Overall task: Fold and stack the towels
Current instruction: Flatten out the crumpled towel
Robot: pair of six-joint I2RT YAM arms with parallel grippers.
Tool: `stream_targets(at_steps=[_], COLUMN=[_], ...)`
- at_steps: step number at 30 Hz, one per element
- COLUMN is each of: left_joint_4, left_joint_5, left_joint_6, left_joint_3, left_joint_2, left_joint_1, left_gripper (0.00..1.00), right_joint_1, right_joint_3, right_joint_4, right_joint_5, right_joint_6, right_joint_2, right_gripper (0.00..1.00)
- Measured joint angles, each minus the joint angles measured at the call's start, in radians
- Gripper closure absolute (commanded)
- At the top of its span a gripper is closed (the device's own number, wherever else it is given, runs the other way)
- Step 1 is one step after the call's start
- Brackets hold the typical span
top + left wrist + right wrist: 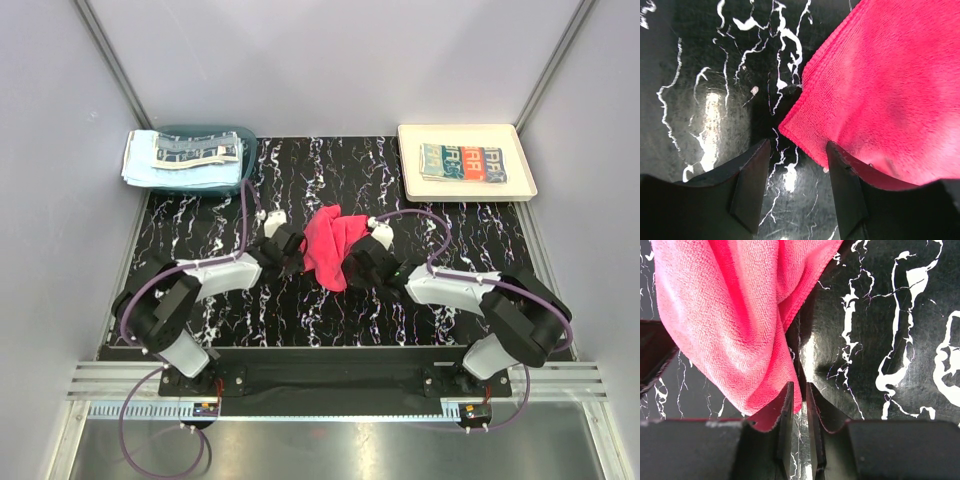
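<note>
Towel [332, 248], red-pink, bunched on table [300, 180], right gripper [800, 390] slightly open at its corner; left gripper [799, 146] spread apart beside its hem.

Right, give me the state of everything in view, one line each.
Red-pink towel, crumpled mid-table, not yet folded.
Left gripper, open, at the towel's edge.
Right gripper, slightly open at a corner of that towel.
Light blue towel, folded, lying over the basket.
Blue patterned towel, folded, on the light blue one.
Tray, holding a folded multicoloured towel.
</note>
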Motion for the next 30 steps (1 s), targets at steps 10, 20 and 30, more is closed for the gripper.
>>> stream_targets(at_steps=[10, 20, 30], left_joint_4=[0.055, 0.076, 0.057], left_joint_5=[0.004, -0.008, -0.042], left_joint_6=[0.001, 0.018, 0.042], left_joint_3=[0.000, 0.000, -0.012], left_joint_2=[0.039, 0.050, 0.013], left_joint_1=[0.025, 0.031, 0.043], left_gripper=[0.57, 0.86, 1.00], right_joint_1=[0.000, 0.000, 0.000], right_joint_3=[-0.021, -0.027, -0.017], right_joint_4=[0.001, 0.039, 0.100], right_joint_5=[-0.006, -0.043, -0.076], right_joint_6=[-0.002, -0.002, -0.006], right_joint_2=[-0.005, 0.018, 0.083], right_gripper=[0.73, 0.63, 0.63])
